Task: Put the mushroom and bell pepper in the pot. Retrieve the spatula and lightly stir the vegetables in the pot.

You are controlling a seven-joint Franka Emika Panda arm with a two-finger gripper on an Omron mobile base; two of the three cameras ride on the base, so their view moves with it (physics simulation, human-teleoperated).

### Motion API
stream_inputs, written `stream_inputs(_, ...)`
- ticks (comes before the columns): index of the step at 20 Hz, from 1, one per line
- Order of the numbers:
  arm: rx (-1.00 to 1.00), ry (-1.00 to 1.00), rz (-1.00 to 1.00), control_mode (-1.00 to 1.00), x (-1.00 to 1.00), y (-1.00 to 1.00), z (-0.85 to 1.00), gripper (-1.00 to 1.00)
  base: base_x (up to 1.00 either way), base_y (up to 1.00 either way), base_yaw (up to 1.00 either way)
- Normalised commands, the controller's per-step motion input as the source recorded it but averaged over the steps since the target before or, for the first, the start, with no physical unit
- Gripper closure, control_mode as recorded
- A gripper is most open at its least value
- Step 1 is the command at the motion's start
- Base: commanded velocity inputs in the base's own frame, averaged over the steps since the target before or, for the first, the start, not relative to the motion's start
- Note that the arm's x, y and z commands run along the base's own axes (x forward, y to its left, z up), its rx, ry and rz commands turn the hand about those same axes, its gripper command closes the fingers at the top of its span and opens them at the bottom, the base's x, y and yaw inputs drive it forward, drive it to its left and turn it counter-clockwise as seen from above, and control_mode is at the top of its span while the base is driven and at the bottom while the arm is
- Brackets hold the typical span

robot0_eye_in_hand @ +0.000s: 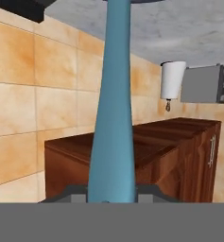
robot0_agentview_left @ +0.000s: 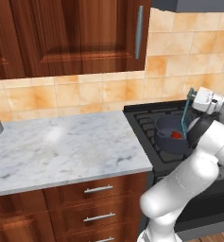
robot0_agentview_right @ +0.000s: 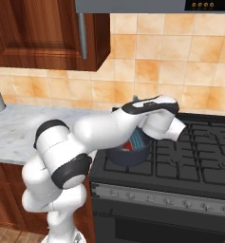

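Here the left base view gives the clearest look into the pot (robot0_agentview_left: 171, 133), which stands on the near left burner of the black stove (robot0_agentview_left: 146, 120). The red bell pepper (robot0_agentview_left: 176, 135) lies inside it, toward the right. The spatula (robot0_agentview_left: 185, 112) stands nearly upright with its lower end down in the pot, just beside the pepper; whether the two touch cannot be told.

In the right base view, the white arm (robot0_agentview_right: 109, 128) crosses in front of the pot (robot0_agentview_right: 126, 157) and hides most of it. Only the near wall, a patch of red and part of the slotted teal blade (robot0_agentview_right: 138, 140) show beneath the forearm.

The hand view looks along the spatula handle (robot0_eye_in_hand: 112, 118), which runs up the middle of the picture from between the two fingertips (robot0_eye_in_hand: 71, 194). The gripper (robot0_eye_in_hand: 106, 196) is clamped on the spatula handle, with the jaws pressed against both sides of it. This view is rolled, so the wall tiles, a wooden cabinet (robot0_eye_in_hand: 146, 151) and a grey box-shaped appliance (robot0_eye_in_hand: 203, 84) appear turned.

Left of the stove lies a marble counter (robot0_agentview_left: 61, 146) above wooden drawers (robot0_agentview_left: 97, 198). Upper cabinets (robot0_agentview_left: 66, 35) hang over the tiled wall, and a range hood (robot0_agentview_right: 147, 5) sits above the stove. The gripper (robot0_agentview_left: 193, 97) holds the handle's top end, above the right rim of the pot.
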Motion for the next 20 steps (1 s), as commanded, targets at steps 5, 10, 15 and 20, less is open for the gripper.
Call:
stream_inputs(5,0.00,0.00,-0.01,-1.00,0.50,-0.07,-0.37,1.00,0.00,0.00,0.00)
stream_inputs(10,0.00,-0.02,0.00,-1.00,0.37,0.01,-0.10,1.00,0.00,0.00,0.00)
stream_inputs(15,0.00,-0.11,0.00,-1.00,0.16,0.04,-0.08,1.00,0.00,0.00,0.00)
stream_inputs(20,0.00,-0.17,0.00,-1.00,0.01,0.17,-0.04,1.00,0.00,0.00,0.00)
